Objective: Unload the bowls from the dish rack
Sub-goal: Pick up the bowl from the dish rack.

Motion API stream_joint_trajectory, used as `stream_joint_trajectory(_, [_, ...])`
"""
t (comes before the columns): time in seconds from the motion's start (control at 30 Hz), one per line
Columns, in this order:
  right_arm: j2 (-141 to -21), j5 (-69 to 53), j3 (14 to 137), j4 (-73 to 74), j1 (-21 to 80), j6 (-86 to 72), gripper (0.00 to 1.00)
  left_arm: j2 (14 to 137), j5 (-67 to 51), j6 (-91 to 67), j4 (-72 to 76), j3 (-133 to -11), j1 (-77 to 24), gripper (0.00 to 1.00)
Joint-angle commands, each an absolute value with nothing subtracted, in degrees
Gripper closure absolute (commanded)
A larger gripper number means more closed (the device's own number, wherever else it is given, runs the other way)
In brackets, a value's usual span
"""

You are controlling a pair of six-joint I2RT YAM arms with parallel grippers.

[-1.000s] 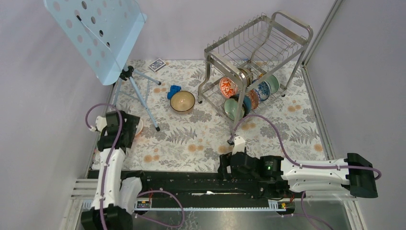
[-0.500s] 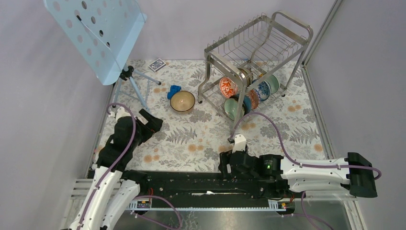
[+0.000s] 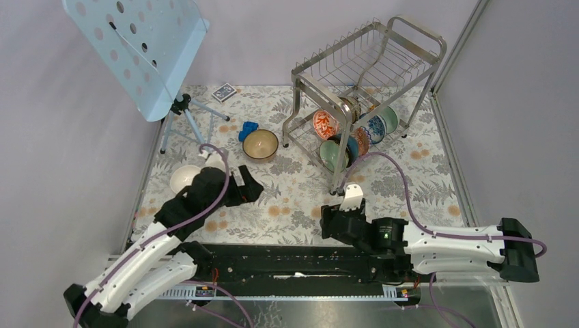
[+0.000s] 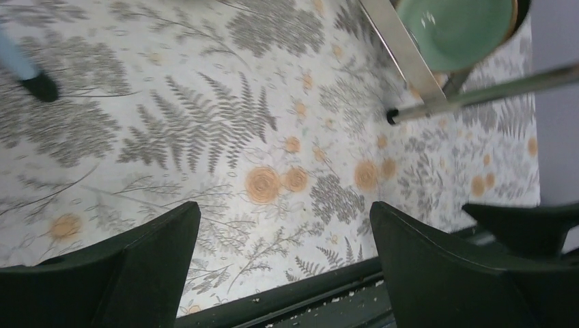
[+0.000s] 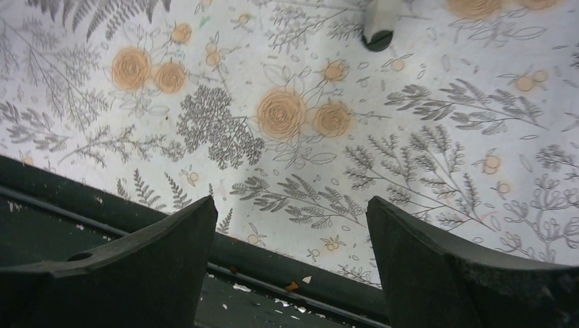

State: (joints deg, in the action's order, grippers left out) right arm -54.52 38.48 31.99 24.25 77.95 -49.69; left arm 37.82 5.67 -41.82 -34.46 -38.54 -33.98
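Pincers: 2.
- Left pincer (image 3: 251,189): jaws wide, nothing held. Its wrist view shows floral cloth and the table's dark near edge between the two dark fingers (image 4: 136,260).
- Right pincer (image 5: 290,205): jaws wide, nothing held, low over the near edge of the table (image 3: 293,205).

Bowls off the rack: 2, both upright on the table.
- White bowl (image 3: 184,178): left of the left pincer and slightly behind it, near but apart.
- Brown bowl (image 3: 260,143), tan inside: beyond the left pincer, apart from it.

Bowls in the rack: all in the lower tier, standing on edge. At least 5 can be counted:
- orange-red bowl (image 3: 325,125)
- pale green bowl (image 3: 332,154)
- reddish-brown bowl (image 3: 361,142)
- blue-and-white bowl (image 3: 374,128)
- pale bowl (image 3: 390,117) at the far end

I cannot give an exact total, because the tubes hide parts of the row.

Dish rack (image 3: 362,58): 1. It stands beyond and to the right of the left pincer, well apart. It is straight ahead of the right pincer, whose wrist view shows the rack's near foot (image 5: 377,39) at the top.

Others:
- Music stand (image 3: 136,48), pale blue and perforated: 1, far to the left of the left pincer. One tripod foot (image 4: 41,87) shows at the left of the left wrist view.
- Small blue object (image 3: 248,130): 1, just left of the brown bowl.
- Card pack (image 3: 223,91): 1, far beyond the left pincer.

In the way:
- The rack's front post (image 3: 343,130) crosses the orange-red and pale green bowls.
- A steel bar (image 4: 403,48) cuts across the green bowl's rim in the left wrist view.
- A purple cable (image 3: 389,171) arcs beside the rack's near leg.
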Motion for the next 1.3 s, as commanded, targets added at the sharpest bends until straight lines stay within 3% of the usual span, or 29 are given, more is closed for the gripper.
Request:
stream_joint_trajectory(0.0, [-50.0,47.1,34.6,29.6,78.1,-52.8,0.12,41.3,10.9,-38.4,-25.6,-40.6,-42.9,0.01])
stream_joint_trajectory(0.23, [-42.8,54.3,34.5,34.4,78.1,-53.0,0.13,46.2,7.2,-37.4,-13.1,-37.6,-46.5,0.01])
stream_joint_trajectory(0.47, [-46.3,51.2,35.1,28.1,75.9,-45.5,0.13,54.0,8.1,-37.3,-8.2,-39.2,-46.4,0.01])
stream_joint_trajectory(0.63, [-51.5,48.6,38.4,31.2,67.1,-48.1,0.14,59.1,8.5,-38.4,-8.4,-41.4,-46.4,0.01])
stream_joint_trajectory(0.93, [-42.1,40.5,32.6,30.2,50.9,-49.6,0.23,63.6,8.0,-42.4,-3.9,-42.3,-45.1,0.01])
stream_joint_trajectory(1.27, [-41.3,33.0,27.2,24.1,40.3,-54.0,0.25,72.1,-3.0,-58.3,19.2,-41.1,-43.4,0.04])
